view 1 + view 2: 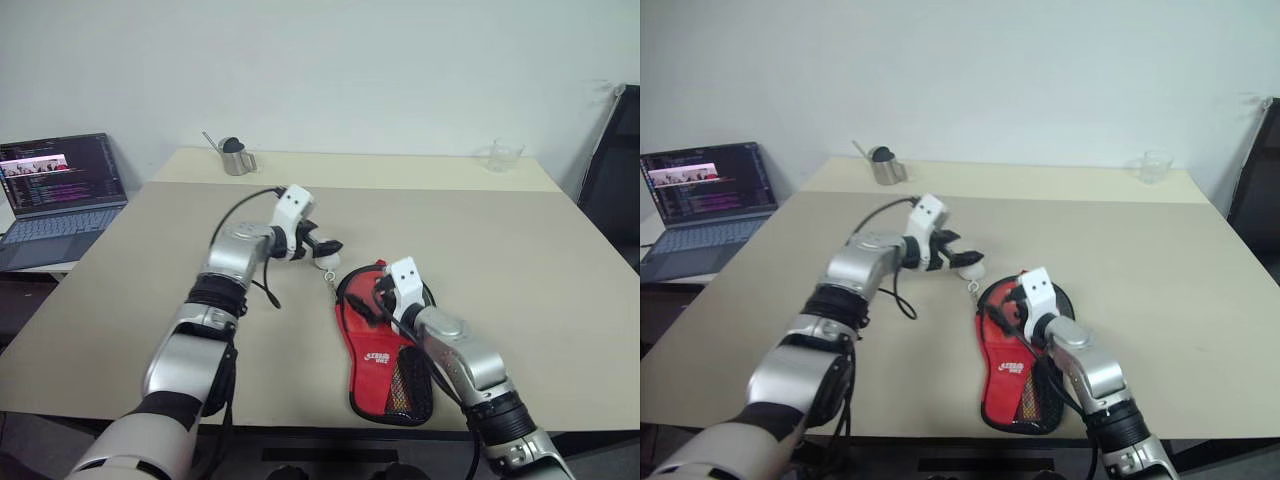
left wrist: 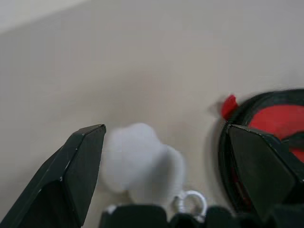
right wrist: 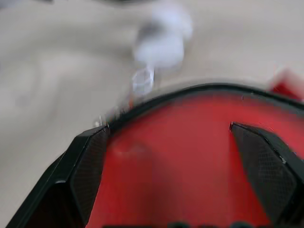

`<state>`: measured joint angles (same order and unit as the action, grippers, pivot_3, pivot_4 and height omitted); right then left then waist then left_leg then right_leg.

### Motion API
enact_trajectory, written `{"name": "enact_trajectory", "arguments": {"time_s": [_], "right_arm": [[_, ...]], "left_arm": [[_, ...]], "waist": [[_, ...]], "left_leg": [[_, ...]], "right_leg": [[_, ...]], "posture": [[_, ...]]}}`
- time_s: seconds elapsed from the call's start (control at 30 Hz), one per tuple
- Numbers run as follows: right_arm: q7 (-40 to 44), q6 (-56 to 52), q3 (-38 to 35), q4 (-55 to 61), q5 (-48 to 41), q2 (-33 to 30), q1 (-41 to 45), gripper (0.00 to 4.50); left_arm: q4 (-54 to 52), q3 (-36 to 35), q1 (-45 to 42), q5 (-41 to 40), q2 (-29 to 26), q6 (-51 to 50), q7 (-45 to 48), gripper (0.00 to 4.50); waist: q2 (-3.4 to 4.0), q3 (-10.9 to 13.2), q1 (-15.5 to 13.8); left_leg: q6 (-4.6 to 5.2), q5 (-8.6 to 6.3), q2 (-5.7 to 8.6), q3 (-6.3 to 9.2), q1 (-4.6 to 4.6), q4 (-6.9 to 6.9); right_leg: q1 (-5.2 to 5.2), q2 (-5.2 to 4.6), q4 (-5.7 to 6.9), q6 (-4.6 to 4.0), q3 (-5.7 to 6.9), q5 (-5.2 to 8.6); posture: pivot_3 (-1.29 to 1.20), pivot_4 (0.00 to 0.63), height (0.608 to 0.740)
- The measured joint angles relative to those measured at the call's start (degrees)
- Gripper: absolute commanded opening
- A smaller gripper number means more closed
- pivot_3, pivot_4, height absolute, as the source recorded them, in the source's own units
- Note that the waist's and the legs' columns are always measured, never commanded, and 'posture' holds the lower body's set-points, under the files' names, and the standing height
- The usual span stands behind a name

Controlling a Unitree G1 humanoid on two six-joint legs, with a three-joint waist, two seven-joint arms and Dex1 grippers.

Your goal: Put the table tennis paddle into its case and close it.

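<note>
Both our grippers are spread wide, holding nothing: the left gripper [image 1: 322, 248] brackets the white ball [image 1: 329, 264], the right gripper [image 1: 378, 297] hovers over the case [image 1: 385, 355], red side up at six o'clock of the table [image 1: 520, 270]; contents unseen.

A beige table [image 1: 560, 300] stood before a pale wall [image 1: 350, 60]. At its far left a metal cup [image 1: 237, 158] stood with a handle sticking out, and at its far right a clear cup [image 1: 503, 155]. An open laptop [image 1: 55, 195] with a lit screen was beside the table's left edge.
</note>
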<state>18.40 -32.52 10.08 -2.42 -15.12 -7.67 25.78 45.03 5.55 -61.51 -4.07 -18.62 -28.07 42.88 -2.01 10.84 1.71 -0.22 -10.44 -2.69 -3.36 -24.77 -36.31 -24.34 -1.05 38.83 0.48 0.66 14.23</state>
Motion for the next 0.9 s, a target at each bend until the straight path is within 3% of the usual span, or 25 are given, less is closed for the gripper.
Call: {"name": "enact_trajectory", "arguments": {"time_s": [0.43,0.87,0.9], "right_arm": [[1.1,-1.6,0.1,-1.7,2.7,0.0,0.7,4.46],[1.4,-2.0,0.0,-1.7,3.7,0.8,0.8,4.46],[1.4,-2.0,-0.1,-1.7,3.8,1.0,0.8,4.49]], "left_arm": [[6.4,-0.5,0.0,1.8,3.3,-1.7,-10.2,4.50],[20.4,-6.0,-4.6,1.1,8.3,2.3,-16.1,4.50],[21.2,-6.3,-4.9,1.1,8.8,2.9,-16.9,4.32]], "waist": [[-0.73,-0.6,0.0],[-0.78,-0.6,0.0],[-0.78,-0.6,0.0]], "left_leg": [[-0.01,0.01,-0.02,-0.01,0.40,-0.02],[-0.01,0.01,-0.02,0.01,0.40,-0.01],[-0.01,0.01,-0.02,0.02,0.40,-0.01]], "right_leg": [[0.32,-0.05,0.09,-0.04,0.00,-0.02],[0.32,-0.05,0.08,-0.04,0.02,-0.02],[0.32,-0.05,0.08,-0.03,0.03,-0.02]], "posture": [[0.00,0.150,0.740],[0.00,0.150,0.740],[0.00,0.150,0.740]]}}
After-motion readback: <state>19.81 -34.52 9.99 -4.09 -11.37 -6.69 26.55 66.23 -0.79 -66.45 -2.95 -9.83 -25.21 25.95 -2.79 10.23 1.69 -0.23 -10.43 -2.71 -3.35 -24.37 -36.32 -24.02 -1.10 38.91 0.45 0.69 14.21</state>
